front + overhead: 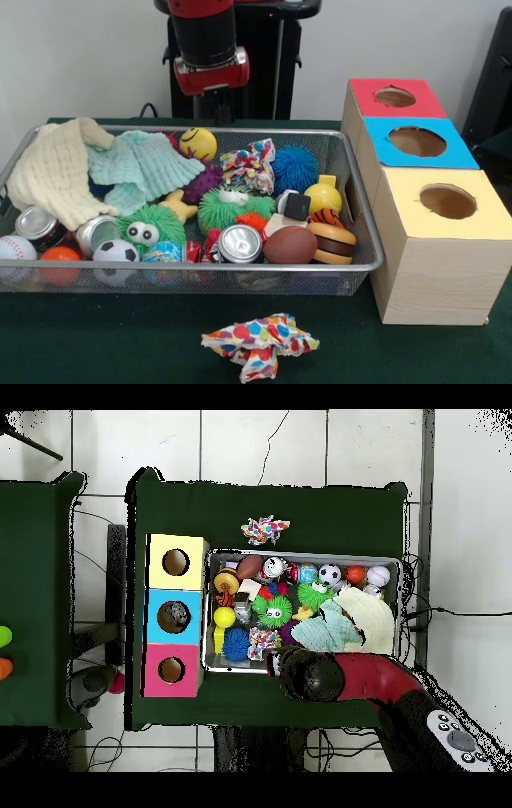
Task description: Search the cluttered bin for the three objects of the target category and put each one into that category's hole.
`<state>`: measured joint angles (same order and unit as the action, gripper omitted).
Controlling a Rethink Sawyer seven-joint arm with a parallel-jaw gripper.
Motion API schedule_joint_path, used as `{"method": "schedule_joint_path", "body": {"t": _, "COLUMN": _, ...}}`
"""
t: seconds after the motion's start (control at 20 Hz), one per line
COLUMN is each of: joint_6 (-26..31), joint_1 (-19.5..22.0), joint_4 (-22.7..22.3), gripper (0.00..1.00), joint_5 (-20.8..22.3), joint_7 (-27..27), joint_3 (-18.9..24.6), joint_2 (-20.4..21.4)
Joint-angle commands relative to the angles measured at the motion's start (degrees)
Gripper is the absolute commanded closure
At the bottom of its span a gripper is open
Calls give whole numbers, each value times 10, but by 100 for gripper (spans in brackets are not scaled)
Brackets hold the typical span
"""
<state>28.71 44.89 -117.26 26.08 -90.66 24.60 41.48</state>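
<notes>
Hanging over the far edge of the wire bin point(352, 172), the red and black arm point(206, 44) is moving above the toys, probably so it can reach in, and its gripper is hiding behind the arm's end, so I cannot tell how it is standing. The balls, the furry toys and the cans point(240, 243) are lying jumbled in the bin on the green table point(96, 336), the blankets point(88, 172) may be covering more, and one spotty cloth point(260, 342) is sitting alone near the table's front edge. The box with three holes point(432, 200) is standing just beside the bin so drops are easy, but nothing is showing which kind of toy is wanted.
</notes>
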Motion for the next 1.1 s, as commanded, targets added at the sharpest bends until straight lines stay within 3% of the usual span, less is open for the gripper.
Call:
{"method": "schedule_joint_path", "body": {"t": 0.05, "joint_6": 61, "joint_1": 20, "joint_4": -57, "gripper": 100, "joint_5": -51, "joint_7": 31, "joint_3": 99, "joint_2": 27}}
{"method": "schedule_joint_path", "body": {"t": 0.3, "joint_6": 42, "joint_1": 24, "joint_4": -57, "gripper": 100, "joint_5": -49, "joint_7": 17, "joint_3": 106, "joint_2": 20}}
{"method": "schedule_joint_path", "body": {"t": 0.5, "joint_6": -28, "joint_1": 22, "joint_4": -57, "gripper": 100, "joint_5": -30, "joint_7": -21, "joint_3": 100, "joint_2": 20}}
{"method": "schedule_joint_path", "body": {"t": 0.55, "joint_6": -50, "joint_1": 24, "joint_4": -62, "gripper": 0, "joint_5": -32, "joint_7": -43, "joint_3": 96, "joint_2": 18}}
{"method": "schedule_joint_path", "body": {"t": 0.9, "joint_6": -132, "joint_1": 11, "joint_4": -56, "gripper": 0, "joint_5": -13, "joint_7": -73, "joint_3": 73, "joint_2": 10}}
{"method": "schedule_joint_path", "body": {"t": 1.1, "joint_6": -230, "joint_1": -25, "joint_4": -29, "gripper": 0, "joint_5": 37, "joint_7": -85, "joint_3": 10, "joint_2": 5}}
